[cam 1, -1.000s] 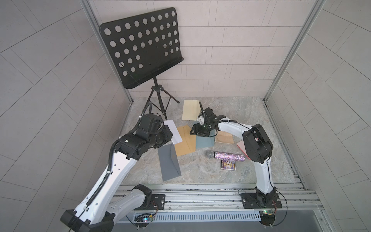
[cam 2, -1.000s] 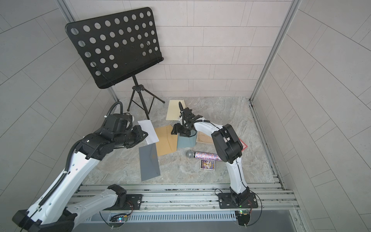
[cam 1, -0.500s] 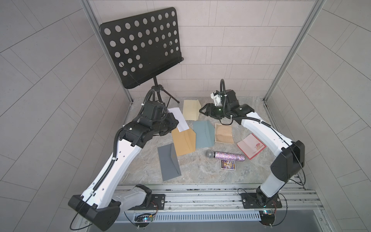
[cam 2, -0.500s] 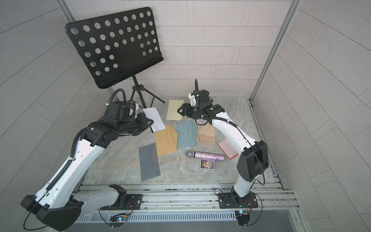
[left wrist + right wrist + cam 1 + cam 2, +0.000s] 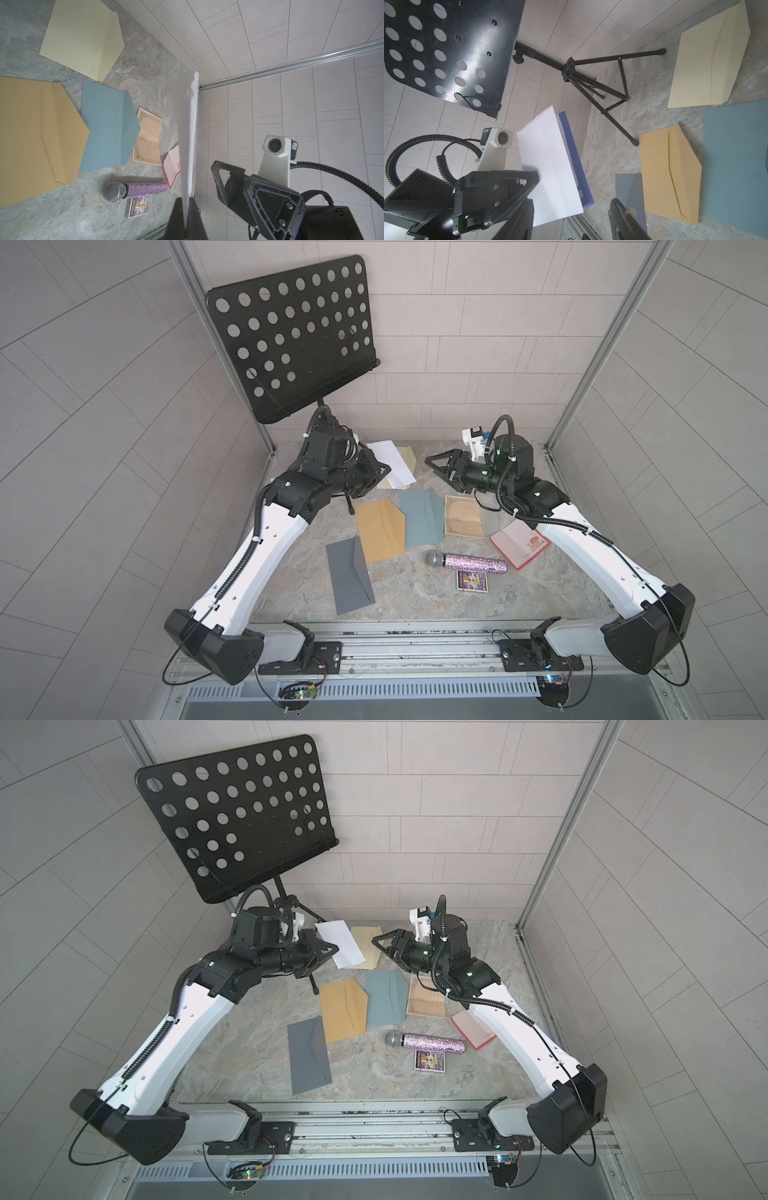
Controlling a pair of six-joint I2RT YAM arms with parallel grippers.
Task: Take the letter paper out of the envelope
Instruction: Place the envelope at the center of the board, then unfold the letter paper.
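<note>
The left tool pinches the flat white paper envelope above the grey stone tabletop; the right tool gapes empty nearby.

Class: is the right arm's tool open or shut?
Open: in the right wrist view the right tool has its fingers apart, gripping nothing. The left tool pinches the white envelope.

Both top views look steeply down from above the front rail on the whole bench and the music stand. The left wrist camera looks close along the left gripper toward the right wrist camera, which faces back at it above the bench. Both wrist views share the tan envelope.
</note>
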